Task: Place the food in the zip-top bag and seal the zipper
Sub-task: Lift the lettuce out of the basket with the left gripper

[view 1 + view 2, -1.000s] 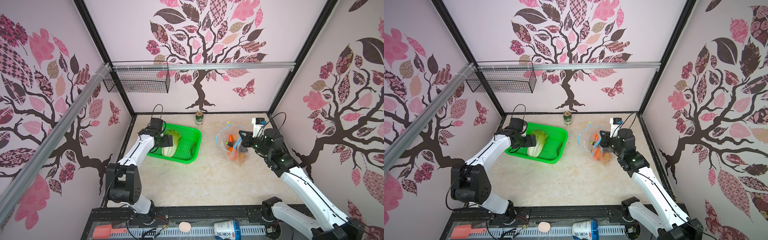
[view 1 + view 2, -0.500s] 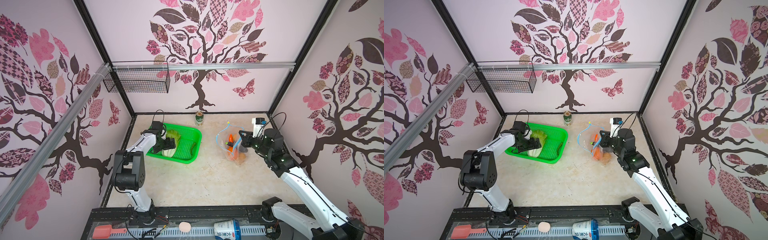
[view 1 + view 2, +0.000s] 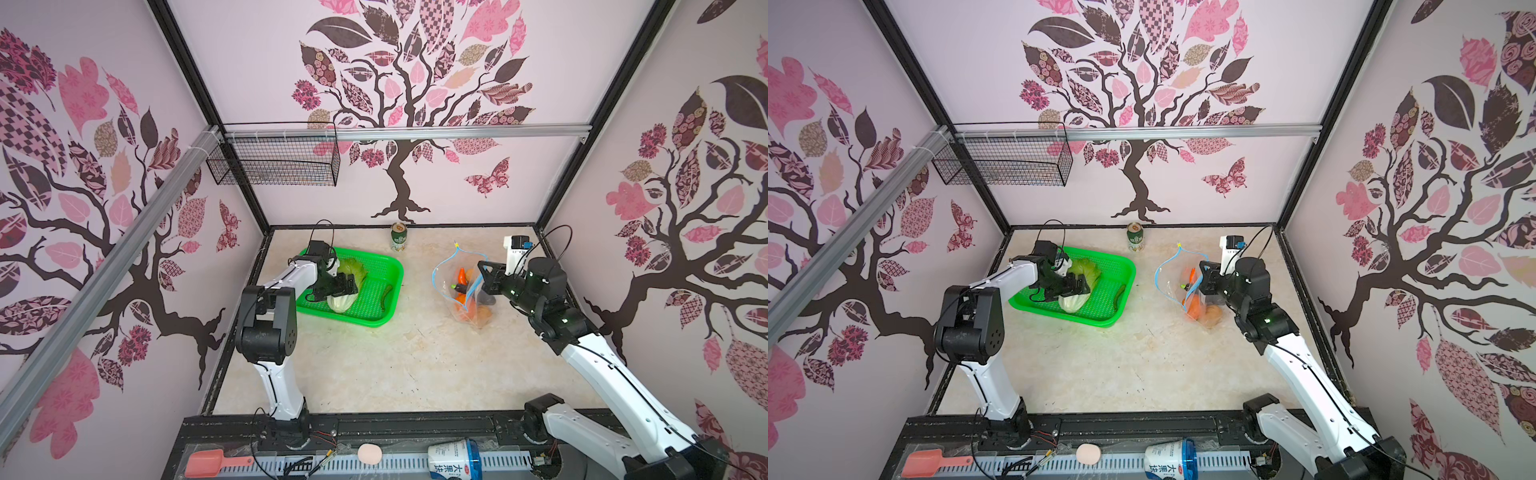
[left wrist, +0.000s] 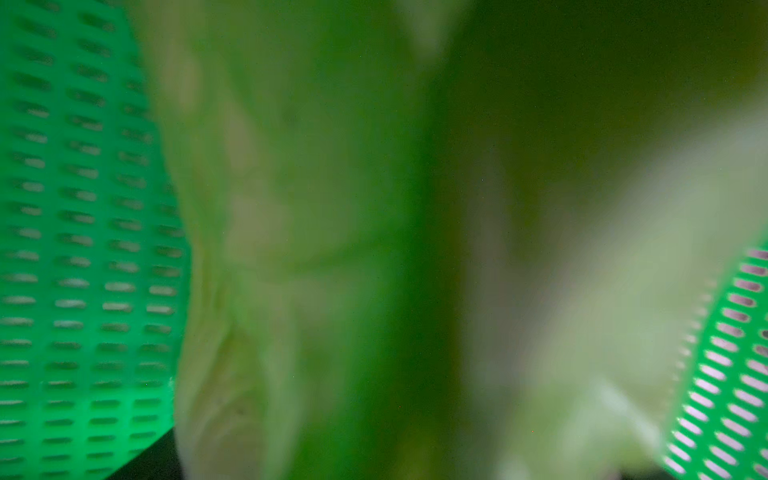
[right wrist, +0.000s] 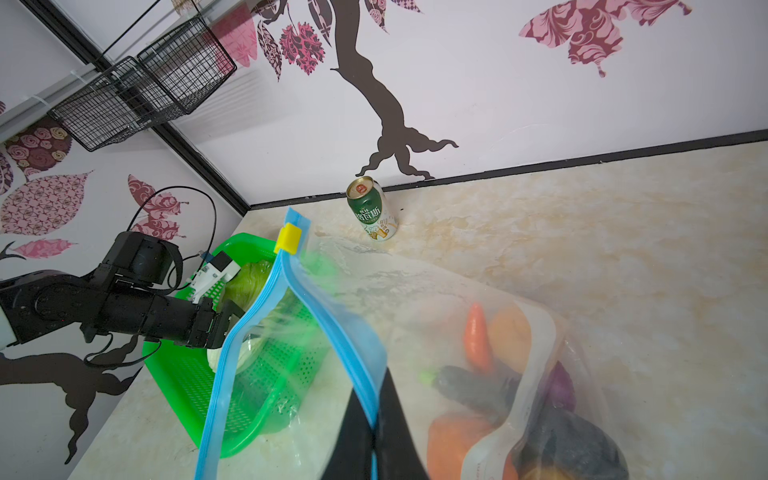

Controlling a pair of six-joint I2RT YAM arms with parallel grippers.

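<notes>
Left elbow [image 3: 268,328] nearer basket [image 3: 390,266] — end effector [image 3: 343,289] wide

The left wrist view is part blur: the napa cabbage [image 4: 291,249] fills its middle out of focus. In both top views the left hand [image 3: 340,291] covers the cabbage's middle, so contact cannot be told. The right hand [image 5: 375,432] and zip-top bag [image 5: 519,332] are cut off by the right wrist view's edge. A dark thing [image 3: 386,293] in the green basket [image 3: 370,305] is too small to name.

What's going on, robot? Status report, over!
Left gripper open over napa cabbage in green basket. Right gripper shut on zipper; zip-top bag open, carrot inside. Green drink can stands clear at back wall.
</notes>
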